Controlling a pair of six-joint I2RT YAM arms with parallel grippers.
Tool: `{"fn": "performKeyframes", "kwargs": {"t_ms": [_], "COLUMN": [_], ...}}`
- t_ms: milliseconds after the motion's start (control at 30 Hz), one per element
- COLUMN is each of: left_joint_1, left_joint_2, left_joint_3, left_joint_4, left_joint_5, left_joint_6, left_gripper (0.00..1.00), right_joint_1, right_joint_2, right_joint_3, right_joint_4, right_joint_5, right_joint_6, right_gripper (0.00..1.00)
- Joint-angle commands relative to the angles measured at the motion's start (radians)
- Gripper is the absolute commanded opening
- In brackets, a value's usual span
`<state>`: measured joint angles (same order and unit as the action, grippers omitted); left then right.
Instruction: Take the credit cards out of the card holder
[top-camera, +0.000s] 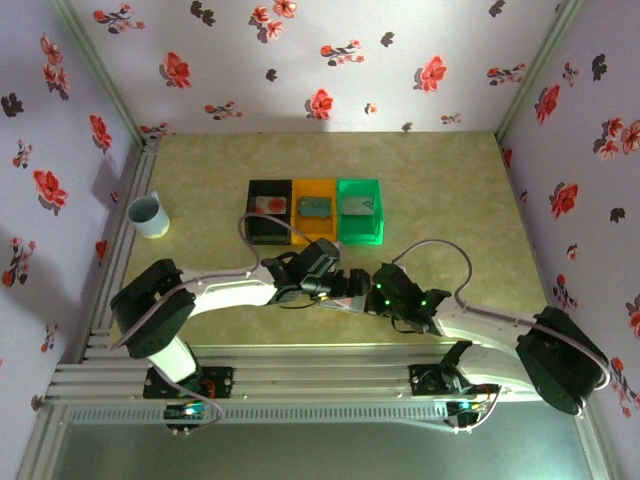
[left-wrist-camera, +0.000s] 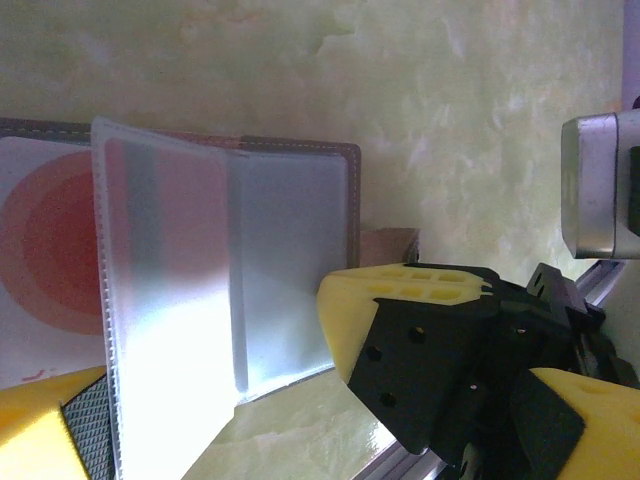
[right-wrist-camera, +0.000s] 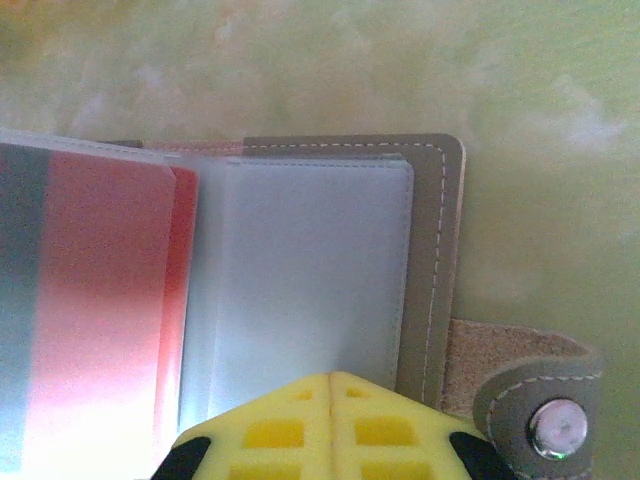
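Observation:
The card holder (left-wrist-camera: 290, 230) lies open on the table, its clear plastic sleeves fanned up. A white credit card with a red round mark (left-wrist-camera: 40, 250) sits in its left half and shows red through the sleeves (right-wrist-camera: 100, 300). My right gripper (right-wrist-camera: 330, 380) is shut, its yellow tips pressing down on the sleeve of the right half (right-wrist-camera: 310, 270); the left wrist view shows it too (left-wrist-camera: 345, 300). My left gripper (left-wrist-camera: 320, 440) is open wide, one finger (left-wrist-camera: 50, 430) at the sleeves' near edge. Three more cards lie in the bins: (top-camera: 268, 203), (top-camera: 315, 207), (top-camera: 357, 206).
The black bin (top-camera: 255, 228), orange bin (top-camera: 322, 232) and green bin (top-camera: 372, 232) stand side by side behind the grippers. A pale cup (top-camera: 147, 215) stands at the far left. The holder's snap strap (right-wrist-camera: 545, 410) sticks out to the right. Metal rails (top-camera: 300, 380) run along the near edge.

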<state>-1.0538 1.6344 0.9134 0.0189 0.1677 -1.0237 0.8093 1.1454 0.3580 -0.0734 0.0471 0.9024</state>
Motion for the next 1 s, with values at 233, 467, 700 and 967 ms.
{"fn": "performKeyframes", "kwargs": {"t_ms": [233,467,700,967], "left_joint_1": [-0.008,-0.009,-0.009,-0.009], "left_joint_2": [-0.015,-0.015,-0.015,-0.016], "left_joint_3": [-0.004,-0.006,-0.005,-0.008], "left_joint_4": [0.039,0.053,0.068,0.088], "left_joint_5": [0.018,0.025,0.035,0.044], "left_joint_6": [-0.022,-0.032,-0.041,-0.053], "left_gripper": [1.0,1.0,1.0,1.0], "right_joint_1": [-0.008,-0.008,-0.009,-0.011], "right_joint_2": [-0.015,-0.027,-0.08,-0.113], "right_joint_3": [-0.008,-0.014,-0.034,-0.045], "right_joint_4": [-0.028,-0.025,-0.023,-0.025], "right_joint_5": [0.027,0.025,0.034,0.037], "right_joint_6": [0.003,0.003,0.007,0.009], "right_gripper": [0.0,0.0,0.0,0.0]}}
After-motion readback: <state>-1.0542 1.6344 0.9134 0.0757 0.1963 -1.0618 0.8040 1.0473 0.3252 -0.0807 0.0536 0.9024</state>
